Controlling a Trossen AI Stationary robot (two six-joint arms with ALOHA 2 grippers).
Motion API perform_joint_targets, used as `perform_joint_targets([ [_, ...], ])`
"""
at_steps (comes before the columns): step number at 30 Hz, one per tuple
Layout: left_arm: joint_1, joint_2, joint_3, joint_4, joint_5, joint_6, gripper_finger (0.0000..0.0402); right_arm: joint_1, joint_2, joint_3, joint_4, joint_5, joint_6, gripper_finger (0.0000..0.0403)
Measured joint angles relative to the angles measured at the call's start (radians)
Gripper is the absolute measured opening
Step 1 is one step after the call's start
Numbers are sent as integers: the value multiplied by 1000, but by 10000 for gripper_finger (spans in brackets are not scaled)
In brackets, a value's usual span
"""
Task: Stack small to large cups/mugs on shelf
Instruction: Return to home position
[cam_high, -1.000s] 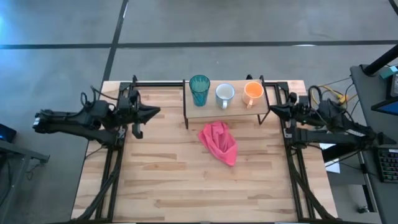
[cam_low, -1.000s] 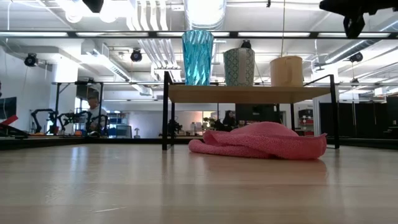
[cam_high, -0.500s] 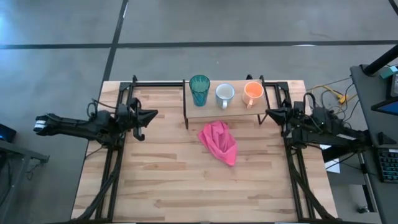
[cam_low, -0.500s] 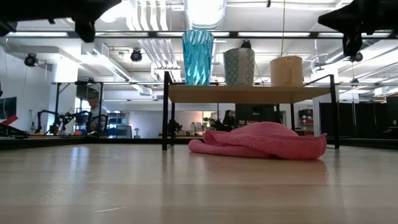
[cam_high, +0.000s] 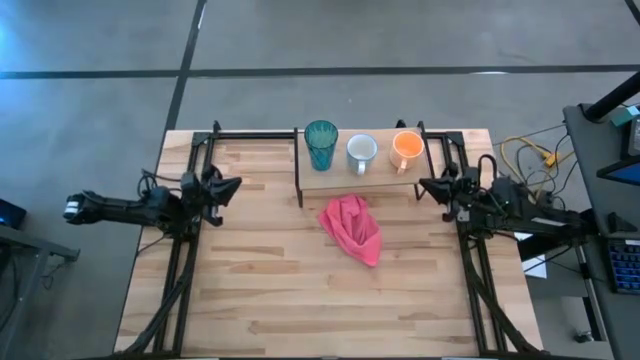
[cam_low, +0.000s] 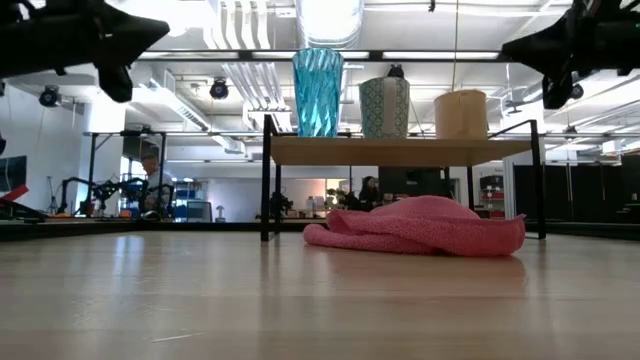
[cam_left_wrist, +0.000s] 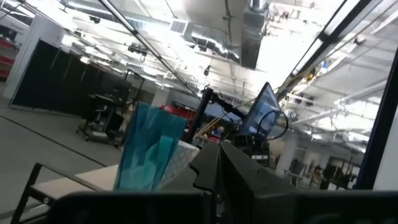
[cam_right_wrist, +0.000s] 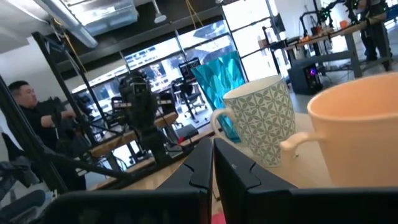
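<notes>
Three cups stand on their bases in a row on the shelf, a small wooden board on black legs at the table's far middle. From left to right they are the teal tumbler, the white mug and the orange mug. My left gripper hangs shut over the table's left side, well left of the shelf and pointing toward it. My right gripper hangs shut just right of the shelf's right legs. Neither holds anything. Both wrist views show the cups beyond shut fingers.
A crumpled pink cloth lies on the tabletop in front of the shelf, partly under its near edge. A black frame rail runs along the table's far edge. In the right wrist view a person stands in the room beyond.
Both arms have come down, staying above the table, with their grippers shut throughout. My left gripper has also drawn back a little toward the table's left edge. The cups and the cloth have not moved.
</notes>
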Motion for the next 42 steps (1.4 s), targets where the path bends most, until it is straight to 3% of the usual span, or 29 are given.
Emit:
perform_joint_targets([
  [12,0,-127,-41,-65,-8,33,2,0,0,-116,95,0,95,9],
  [17,0,-157,-42,-166,-8,34,2,0,0,-174,178,0,103,9],
  [29,0,-238,-43,-415,-12,31,2,0,1,-187,79,-18,106,9],
  [33,0,-263,-43,-490,-64,31,2,0,15,-186,76,-19,105,9],
  [42,0,-248,-43,-473,-112,32,2,1,16,-185,75,-22,113,9],
])
